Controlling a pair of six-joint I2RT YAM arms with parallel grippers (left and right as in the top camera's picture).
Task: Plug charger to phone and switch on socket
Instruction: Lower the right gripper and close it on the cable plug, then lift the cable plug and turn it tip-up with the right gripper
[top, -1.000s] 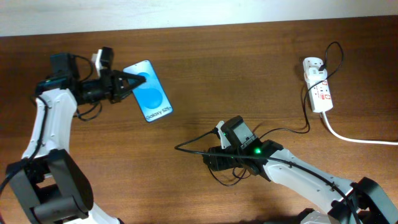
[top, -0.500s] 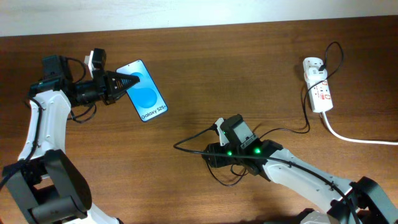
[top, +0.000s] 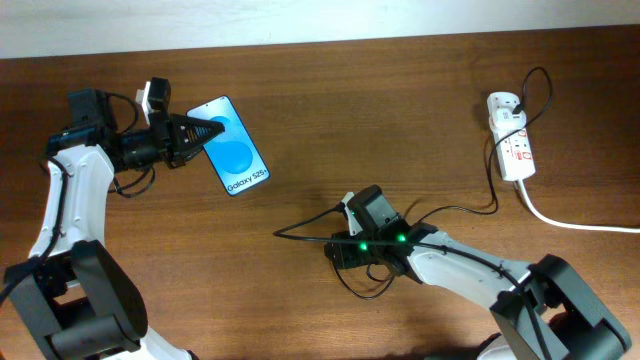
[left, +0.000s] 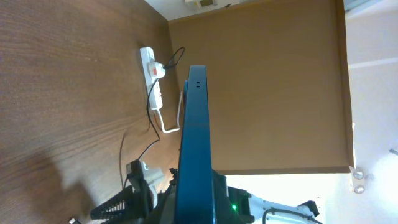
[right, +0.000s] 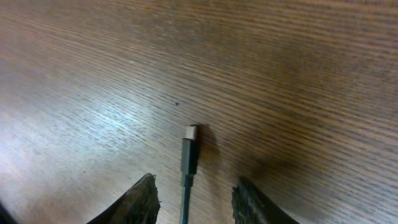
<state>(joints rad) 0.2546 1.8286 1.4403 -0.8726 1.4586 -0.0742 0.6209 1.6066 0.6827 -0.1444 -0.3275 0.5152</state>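
Observation:
The phone (top: 235, 148), with a blue screen and "Galaxy S25+" text, is gripped at its left edge by my left gripper (top: 196, 134). In the left wrist view it shows edge-on (left: 195, 130), lifted off the table. The charger, a thin black cable (top: 466, 210), runs from a plug in the socket (top: 511, 136) to the table's middle. Its connector tip (right: 190, 148) lies on the wood. My right gripper (right: 194, 185) is open just above it, with a finger on each side of the cable and not touching it. The gripper also shows in the overhead view (top: 338, 250).
The socket's thick white cord (top: 580, 224) leaves to the right edge. The socket also shows far off in the left wrist view (left: 153, 73). The black cable makes a loop below my right arm (top: 365, 290). The table's far edge (top: 320, 40) meets a pale wall.
My left gripper has carried the phone a little to the left, then held still. My right gripper has edged slightly left over the cable end.

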